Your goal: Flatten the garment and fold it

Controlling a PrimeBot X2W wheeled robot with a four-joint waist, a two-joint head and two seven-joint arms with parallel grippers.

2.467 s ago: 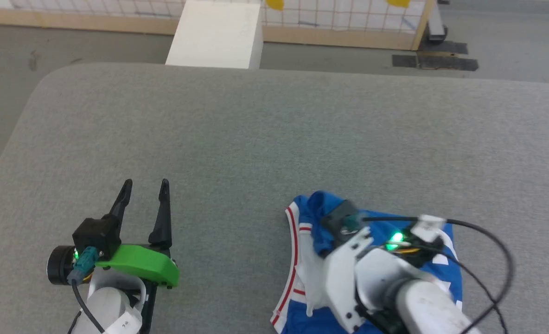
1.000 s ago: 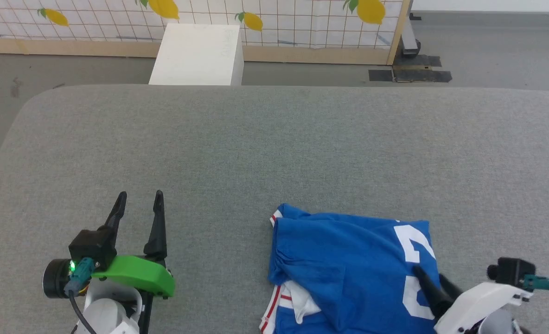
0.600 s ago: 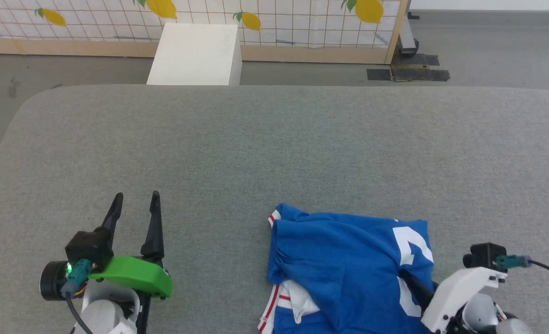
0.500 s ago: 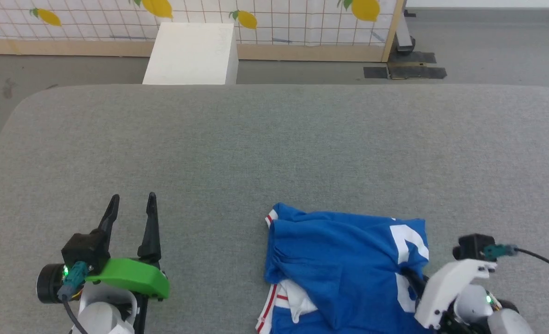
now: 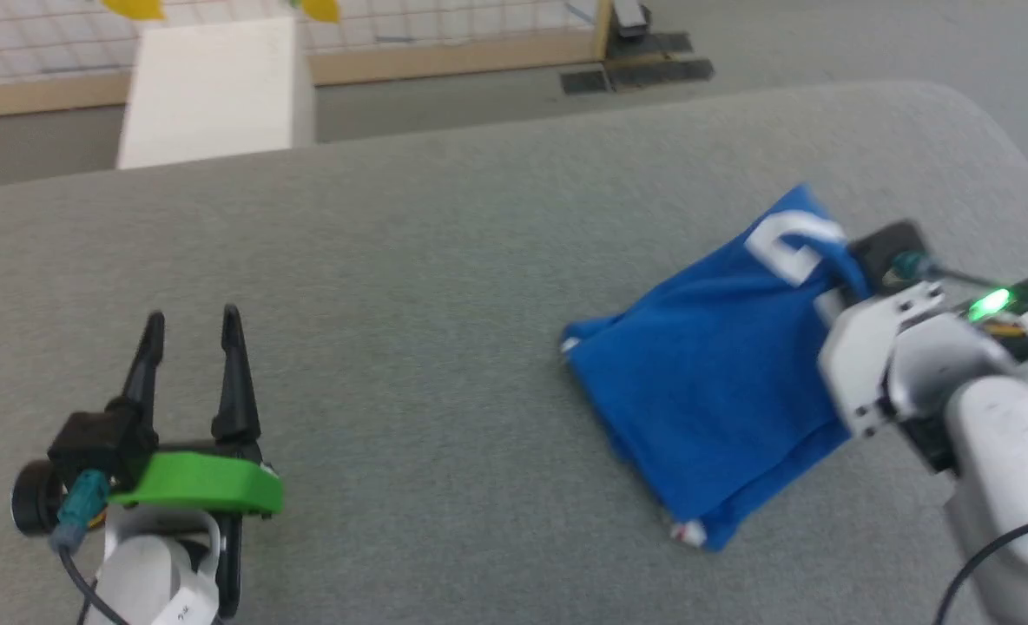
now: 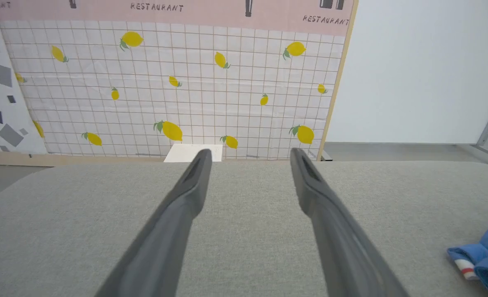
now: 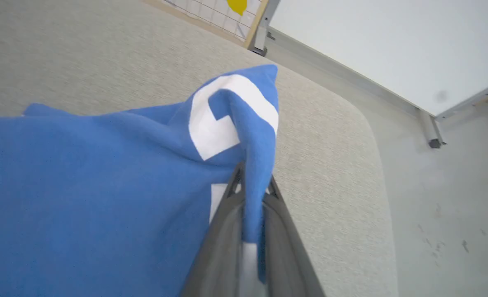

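Observation:
The garment is a bright blue shirt with a white printed number, lying bunched on the right half of the grey table. One corner of it is pulled up off the surface. My right gripper is shut on that raised corner. In the right wrist view a blue fold of the garment is pinched between the closed fingers of the right gripper. My left gripper hovers open at the lower left, far from the cloth. In the left wrist view the left gripper holds nothing, and the garment peeks in at the lower right.
A white box stands on the floor beyond the table's far edge. Behind it is a lemon-print wall panel. The table's rounded far right corner lies close to my right arm. Bare grey cloth stretches between the two grippers.
The head camera has swung, shifting the whole picture. My right gripper has shut on the garment's right edge and pulled it up and away. The left gripper stays open as before.

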